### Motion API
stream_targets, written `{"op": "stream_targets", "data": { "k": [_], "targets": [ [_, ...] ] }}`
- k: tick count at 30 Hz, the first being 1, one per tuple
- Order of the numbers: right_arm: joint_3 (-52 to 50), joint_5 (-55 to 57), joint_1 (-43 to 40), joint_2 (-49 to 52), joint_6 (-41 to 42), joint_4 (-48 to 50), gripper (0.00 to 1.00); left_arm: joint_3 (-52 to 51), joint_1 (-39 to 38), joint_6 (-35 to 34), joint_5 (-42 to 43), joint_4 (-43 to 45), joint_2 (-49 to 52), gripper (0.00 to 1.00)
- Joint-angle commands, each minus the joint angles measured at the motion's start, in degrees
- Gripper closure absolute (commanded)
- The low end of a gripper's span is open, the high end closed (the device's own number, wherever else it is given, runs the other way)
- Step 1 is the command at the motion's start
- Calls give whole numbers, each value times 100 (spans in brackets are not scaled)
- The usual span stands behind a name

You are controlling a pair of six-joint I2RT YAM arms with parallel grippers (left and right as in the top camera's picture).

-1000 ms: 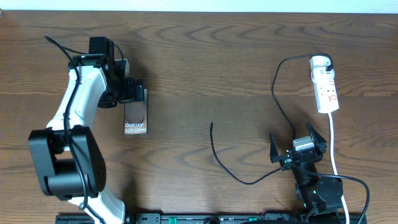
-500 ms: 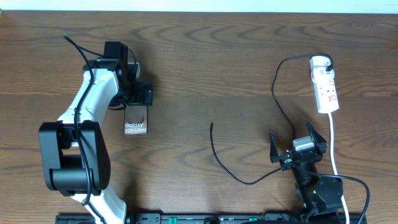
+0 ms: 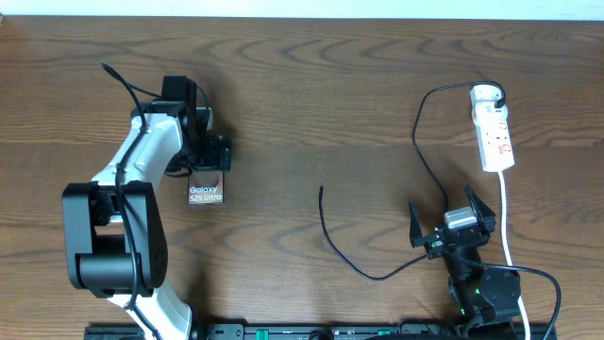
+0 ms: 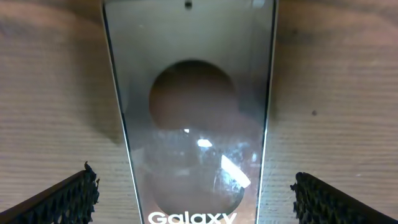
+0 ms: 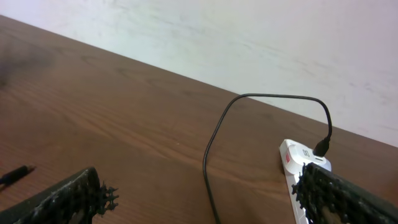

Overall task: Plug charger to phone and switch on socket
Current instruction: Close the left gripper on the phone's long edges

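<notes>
The phone (image 3: 207, 187) lies flat on the table at the left, with white "Galaxy S25 Ultra" text and a brownish oval; it fills the left wrist view (image 4: 193, 112). My left gripper (image 3: 209, 162) is open right over the phone's far end, one finger on each side (image 4: 194, 199), not gripping it. The charger cable (image 3: 418, 161) runs from the adapter on the socket (image 3: 494, 132) down to a loose plug tip (image 3: 322, 191) at mid-table. My right gripper (image 3: 451, 227) is open and empty at the near right (image 5: 205, 202), with the charger (image 5: 214, 143) and socket (image 5: 297, 158) ahead.
The socket's white cord (image 3: 506, 222) runs toward the near edge beside my right arm. The charger cable loops across the table between the phone and the right gripper. A pale wall stands behind the table's far edge.
My left arm has swung right and toward the near side, bringing its open gripper down over the phone's far end. The phone, charger and right arm have not moved.
</notes>
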Motion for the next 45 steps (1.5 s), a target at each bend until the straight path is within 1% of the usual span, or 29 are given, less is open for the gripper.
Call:
{"op": "stream_targets", "data": {
  "k": [1,45],
  "targets": [
    [-7,33,-48,-37,70,-26,1,-144,9,35,-68,81,11,2],
    [-7,31,-48,-37,70,-26,1,-610,9,35,-74,461,11,2]
  ]
}}
